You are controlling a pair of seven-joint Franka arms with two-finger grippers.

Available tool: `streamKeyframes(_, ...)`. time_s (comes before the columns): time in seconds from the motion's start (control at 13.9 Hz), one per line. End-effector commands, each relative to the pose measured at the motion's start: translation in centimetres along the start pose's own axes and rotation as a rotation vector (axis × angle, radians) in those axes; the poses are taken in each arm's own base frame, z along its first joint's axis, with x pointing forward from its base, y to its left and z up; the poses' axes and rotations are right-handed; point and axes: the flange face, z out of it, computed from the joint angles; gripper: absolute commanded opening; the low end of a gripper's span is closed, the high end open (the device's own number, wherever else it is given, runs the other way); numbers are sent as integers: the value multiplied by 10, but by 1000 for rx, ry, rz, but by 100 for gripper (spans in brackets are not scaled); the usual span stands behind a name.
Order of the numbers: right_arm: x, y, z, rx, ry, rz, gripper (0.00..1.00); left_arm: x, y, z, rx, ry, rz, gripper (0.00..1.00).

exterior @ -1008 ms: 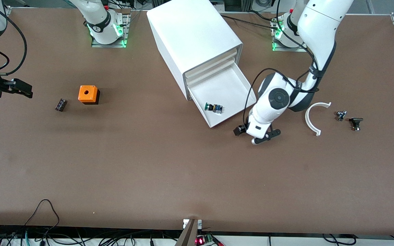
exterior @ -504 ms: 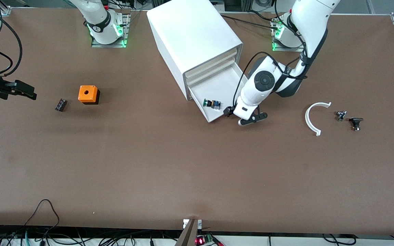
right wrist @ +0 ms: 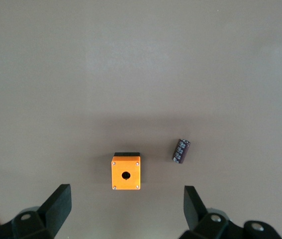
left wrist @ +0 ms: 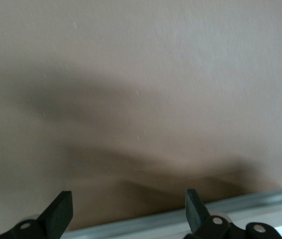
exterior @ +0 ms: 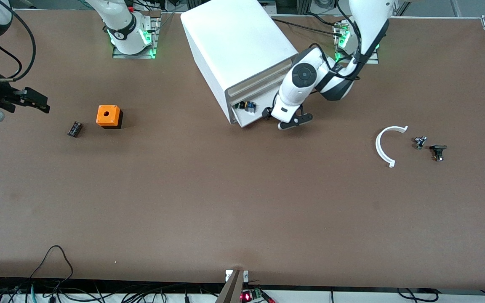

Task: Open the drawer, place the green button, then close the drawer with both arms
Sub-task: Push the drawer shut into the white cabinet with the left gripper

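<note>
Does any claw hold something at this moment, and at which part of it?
Nothing is held. The left claw is open at the drawer front, its fingers gripping nothing. The right claw is open and empty over the orange cube.

The button (exterior: 246, 105) is in full view inside the partly open drawer (exterior: 249, 113).

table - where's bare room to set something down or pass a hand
The broad strip of table nearer the front camera than every object is bare. So is the stretch between the orange cube and the cabinet. It is crowded at the drawer, where the left gripper presses, and around the white arc and small parts.
</note>
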Motion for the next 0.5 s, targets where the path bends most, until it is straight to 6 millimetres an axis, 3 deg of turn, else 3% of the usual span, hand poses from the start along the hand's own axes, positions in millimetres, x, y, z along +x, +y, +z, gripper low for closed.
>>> streamKeyframes(0.0,-11,2,-1,16,-4,71,100,-20,-3,-5,33,-16,30,100)
streamKeyframes(0.22,-14,13,-5,16,2,74,100,-31,1,-4,42,-27,51,100)
streamKeyframes(0.43,-15,7,-6,15,-3,64,100,-33,-1,-2,62,-39,57,100)
